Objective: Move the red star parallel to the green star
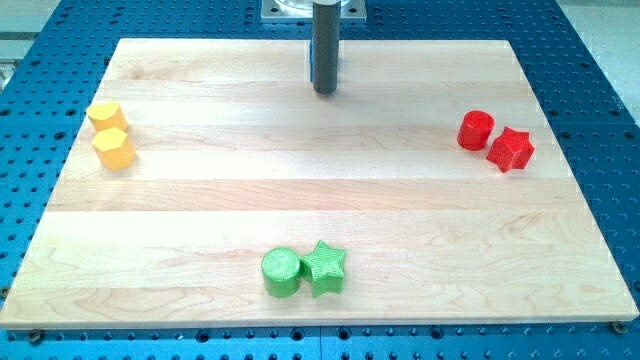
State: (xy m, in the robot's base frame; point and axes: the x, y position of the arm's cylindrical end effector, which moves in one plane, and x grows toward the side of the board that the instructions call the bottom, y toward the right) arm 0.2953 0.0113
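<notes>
The red star lies at the view's right, touching a red cylinder on its upper left. The green star lies near the view's bottom centre, touching a green cylinder on its left. My tip stands near the view's top centre, right in front of a blue block, well to the left of the red pair and well above the green pair.
Two yellow hexagonal blocks sit touching each other at the view's left edge of the wooden board. A blue perforated table surrounds the board.
</notes>
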